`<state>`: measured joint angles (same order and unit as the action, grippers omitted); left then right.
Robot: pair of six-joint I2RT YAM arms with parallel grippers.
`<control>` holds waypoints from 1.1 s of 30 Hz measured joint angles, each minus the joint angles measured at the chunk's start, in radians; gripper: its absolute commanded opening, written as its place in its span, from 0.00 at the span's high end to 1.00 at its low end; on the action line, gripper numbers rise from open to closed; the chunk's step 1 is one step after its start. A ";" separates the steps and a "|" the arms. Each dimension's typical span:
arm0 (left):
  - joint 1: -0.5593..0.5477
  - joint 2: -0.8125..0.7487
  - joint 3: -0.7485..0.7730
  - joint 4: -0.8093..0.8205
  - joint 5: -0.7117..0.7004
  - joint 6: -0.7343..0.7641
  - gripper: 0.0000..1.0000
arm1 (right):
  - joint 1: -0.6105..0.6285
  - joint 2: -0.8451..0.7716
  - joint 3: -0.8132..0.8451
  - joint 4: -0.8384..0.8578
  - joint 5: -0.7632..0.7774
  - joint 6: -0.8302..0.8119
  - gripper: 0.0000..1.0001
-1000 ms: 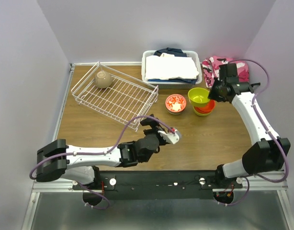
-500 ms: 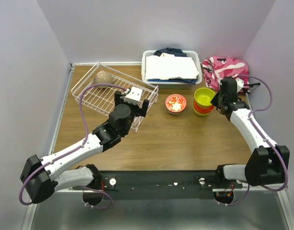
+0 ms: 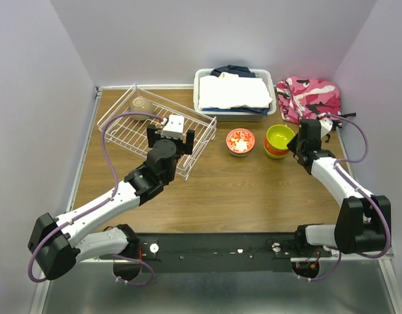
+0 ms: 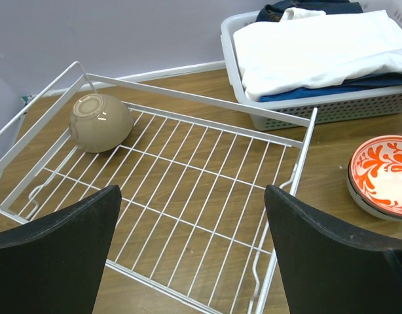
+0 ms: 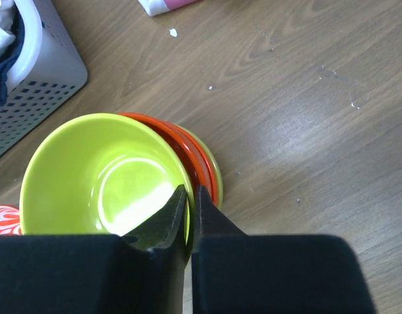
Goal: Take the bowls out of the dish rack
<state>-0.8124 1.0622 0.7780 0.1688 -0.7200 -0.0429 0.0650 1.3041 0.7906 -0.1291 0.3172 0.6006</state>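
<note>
The stack [image 5: 191,152] under the lime bowl [image 5: 103,176] is mostly covered. Orange rims and one more lime rim show, but I cannot count the bowls. The red-patterned bowl [image 4: 383,175] on the counter [image 5: 306,111] is cut by the picture edge. The right end effector [image 5: 188,195] is clenched on the lime bowl's rim, one finger inside and one outside. The left end effector [image 4: 192,196] is released, its fingers wide, above the dish rack [image 4: 207,157]. The rack holds one taupe bowl [image 4: 101,122], upside down in its far left corner. The bin [image 4: 332,111] holds folded cloth.
</note>
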 measured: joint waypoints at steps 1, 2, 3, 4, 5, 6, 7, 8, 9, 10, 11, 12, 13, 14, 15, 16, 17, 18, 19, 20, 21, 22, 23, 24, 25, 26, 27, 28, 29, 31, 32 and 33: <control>0.000 0.000 0.000 0.000 -0.004 0.000 0.01 | 0.000 0.000 -0.007 0.009 0.000 0.003 0.52; 0.000 0.000 0.000 0.000 -0.005 0.000 0.01 | 0.000 0.000 -0.011 0.017 0.000 0.003 0.37; 0.000 0.000 0.000 -0.001 -0.006 0.000 0.01 | 0.000 -0.001 -0.014 0.024 -0.001 0.002 0.30; 0.000 0.000 0.000 -0.001 -0.006 0.000 0.01 | 0.000 -0.002 -0.016 0.033 -0.001 -0.001 0.25; 0.000 0.000 0.000 -0.002 -0.006 0.000 0.01 | 0.000 -0.004 -0.017 0.039 -0.003 -0.005 0.18; 0.000 0.000 0.000 -0.002 -0.006 0.000 0.01 | 0.000 -0.006 -0.017 0.043 -0.005 -0.003 0.16; 0.000 0.000 0.000 -0.003 -0.007 0.000 0.01 | 0.000 -0.011 -0.017 0.045 -0.007 -0.002 0.14; 0.001 0.000 0.000 -0.005 -0.007 0.000 0.01 | 0.000 -0.016 -0.017 0.047 -0.008 -0.005 0.11; 0.001 0.000 0.000 -0.006 -0.007 0.000 0.01 | 0.000 -0.022 -0.017 0.046 -0.009 -0.006 0.09; 0.001 0.000 0.000 -0.007 -0.007 0.000 0.01 | 0.000 -0.028 -0.017 0.045 -0.009 -0.006 0.08; 0.001 0.000 0.000 -0.008 -0.007 0.000 0.01 | 0.000 -0.033 -0.017 0.045 -0.009 -0.007 0.05; 0.002 0.000 0.000 -0.009 -0.007 -0.001 0.01 | 0.000 -0.047 -0.016 0.037 -0.008 -0.008 0.04; 0.002 0.000 0.000 -0.010 -0.007 -0.002 0.01 | 0.000 -0.057 -0.015 0.031 -0.008 -0.008 0.03; 0.002 0.000 0.000 -0.011 -0.006 -0.004 0.01 | 0.000 -0.073 -0.013 0.021 -0.008 -0.010 0.02; 0.003 0.000 0.000 -0.014 -0.006 -0.007 0.01 | 0.000 -0.094 -0.010 0.011 -0.008 -0.011 0.02; 0.006 0.000 0.000 -0.016 -0.006 -0.009 0.01 | 0.000 -0.104 -0.008 0.008 -0.008 -0.014 0.02; 0.009 0.000 0.000 -0.019 -0.005 -0.013 0.01 | 0.000 -0.126 -0.003 0.002 -0.008 -0.017 0.01; 0.015 0.001 0.000 -0.023 -0.004 -0.018 0.01 | 0.000 -0.157 0.007 -0.008 -0.009 -0.025 0.00; 0.019 0.002 0.001 -0.025 -0.002 -0.023 0.01 | 0.000 -0.180 0.016 -0.016 -0.011 -0.030 0.00; 0.026 0.005 0.003 -0.031 0.002 -0.029 0.01 | 0.000 -0.191 0.021 -0.021 -0.012 -0.034 0.00; 0.039 0.011 0.008 -0.040 0.009 -0.039 0.01 | 0.000 -0.220 0.031 -0.025 -0.019 -0.041 0.00; 0.049 0.018 0.014 -0.044 0.019 -0.049 0.01 | 0.000 -0.239 0.036 -0.031 -0.024 -0.045 0.00; 0.061 0.025 0.019 -0.045 0.030 -0.057 0.01 | 0.000 -0.260 0.037 -0.034 -0.034 -0.050 0.00; 0.083 0.035 0.028 -0.051 0.044 -0.073 0.01 | 0.000 -0.274 0.037 -0.037 -0.043 -0.053 0.00; 0.106 0.046 0.036 -0.058 0.060 -0.093 0.01 | 0.000 -0.295 0.037 -0.041 -0.055 -0.056 0.00; 0.141 0.062 0.050 -0.071 0.080 -0.115 0.01 | 0.000 -0.321 0.037 -0.045 -0.073 -0.061 0.00; 0.163 0.070 0.058 -0.080 0.098 -0.131 0.01 | 0.000 -0.334 0.037 -0.044 -0.086 -0.064 0.00; 0.199 0.085 0.070 -0.093 0.120 -0.164 0.01 | 0.000 -0.355 0.036 -0.043 -0.107 -0.068 0.00; 0.236 0.099 0.082 -0.106 0.145 -0.196 0.01 | 0.000 -0.373 0.033 -0.042 -0.126 -0.071 0.00; 0.302 0.124 0.103 -0.126 0.195 -0.250 0.01 | 0.000 -0.400 0.022 -0.034 -0.158 -0.076 0.00; 0.327 0.135 0.113 -0.133 0.217 -0.277 0.01 | 0.000 -0.410 0.014 -0.029 -0.176 -0.077 0.00; 0.364 0.155 0.128 -0.141 0.249 -0.312 0.01 | 0.000 -0.420 0.002 -0.020 -0.195 -0.078 0.00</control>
<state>-0.4480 1.2175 0.9062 0.0280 -0.4706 -0.3550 0.0650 0.8841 0.7925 -0.1493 0.1219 0.5228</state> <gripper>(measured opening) 0.991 0.998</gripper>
